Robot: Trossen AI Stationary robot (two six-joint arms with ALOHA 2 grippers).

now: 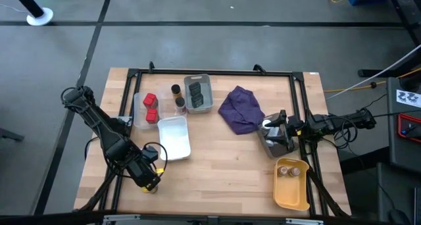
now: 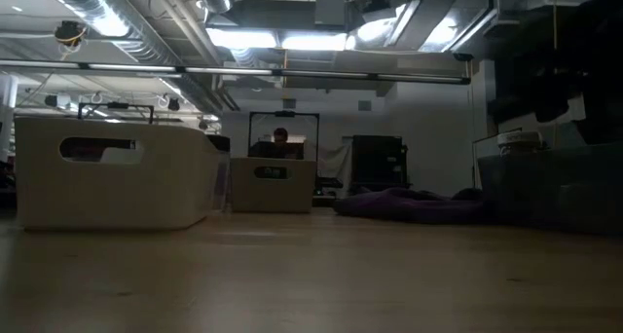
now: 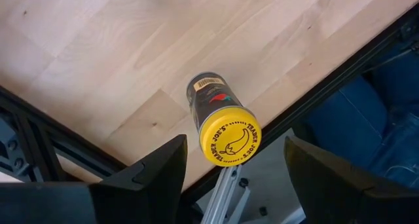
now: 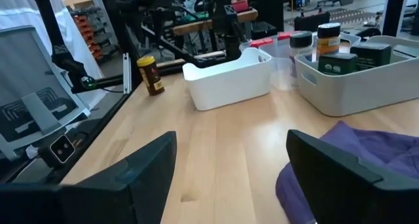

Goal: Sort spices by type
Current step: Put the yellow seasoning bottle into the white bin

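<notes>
So the left gripper (image 1: 150, 180) was hanging over the near left corner of the table (image 1: 223, 179), fingers spread apart with nothing between them, and a yellow-capped jar (image 3: 220, 120) stood right under it, just by the table's near edge. Farther in sat an empty white tray (image 1: 174, 138), and past that a clear tray (image 1: 139, 113) with two red tins (image 1: 150, 107) in it. Two dark jars (image 1: 177, 99) stood just right of the clear tray, next to a grey tray (image 1: 198, 107) holding dark grey tins (image 1: 196, 93). A purple cloth (image 1: 239, 109) lay crumpled right of centre. The right gripper (image 1: 271, 131) was on the right side, just beside the cloth, fingers wide apart, over another grey tray (image 1: 273, 148). Near the right corner, a yellow tray (image 1: 291, 186) held two small jars (image 1: 287, 170)
</notes>
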